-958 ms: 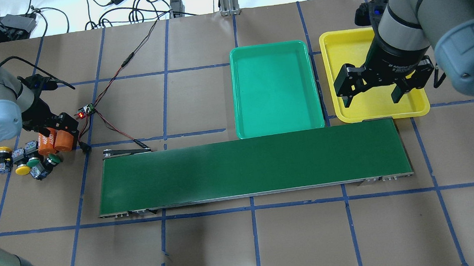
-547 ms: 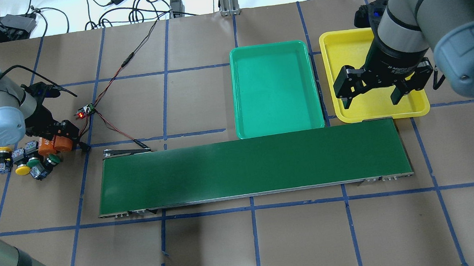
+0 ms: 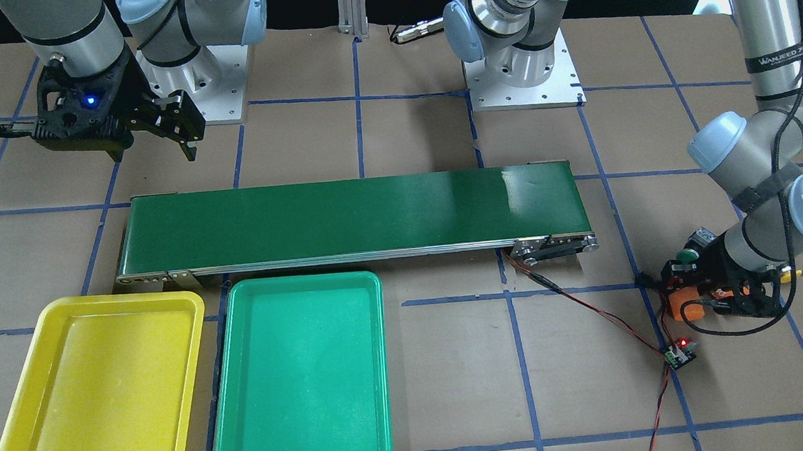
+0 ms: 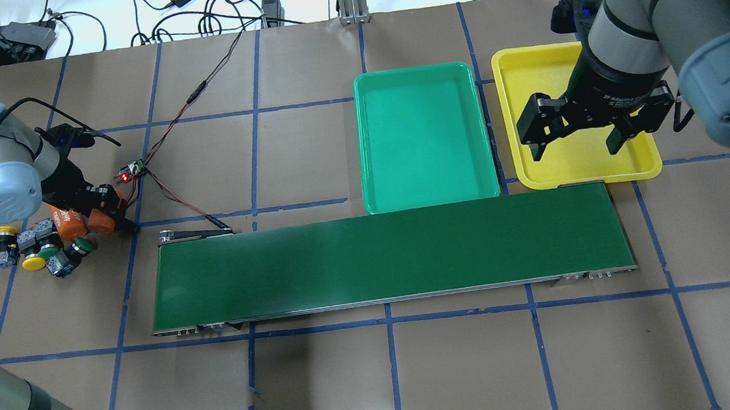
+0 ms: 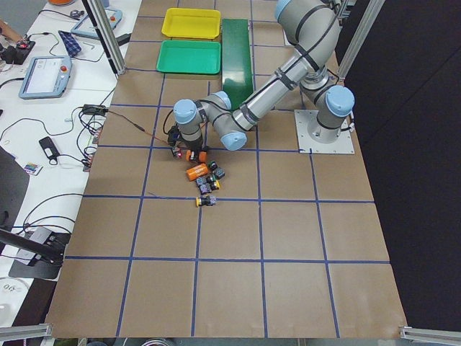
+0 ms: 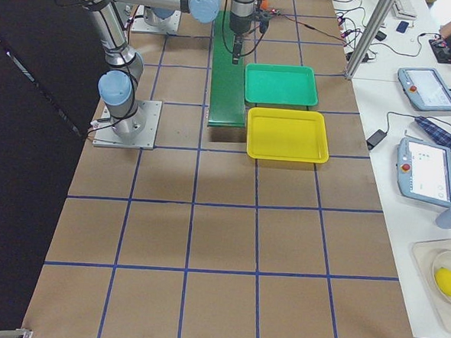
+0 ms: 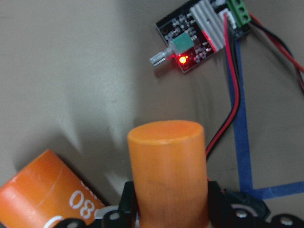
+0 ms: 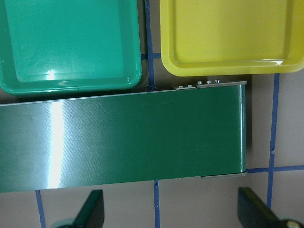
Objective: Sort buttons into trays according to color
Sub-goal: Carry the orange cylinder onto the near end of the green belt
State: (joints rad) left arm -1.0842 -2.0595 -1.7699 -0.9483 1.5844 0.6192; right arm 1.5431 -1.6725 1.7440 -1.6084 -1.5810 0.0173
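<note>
Orange, not green or yellow, was the cylinder (image 7: 166, 171) that we found the left gripper (image 4: 97, 210) had lowered onto and pinched, so the buttons (image 4: 49, 251) lay unsorted just beside it, while the right gripper (image 4: 574, 149) hung spread over the green belt.

Green tray (image 3: 299, 384) and yellow tray (image 3: 93, 400) are glossy plastic.

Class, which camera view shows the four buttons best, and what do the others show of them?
The overhead view: all four buttons lie unhidden, cap colours plain. The front-facing view shows one green cap, the rest mostly hidden. The left exterior view shows them tiny. The remaining views show none.
</note>
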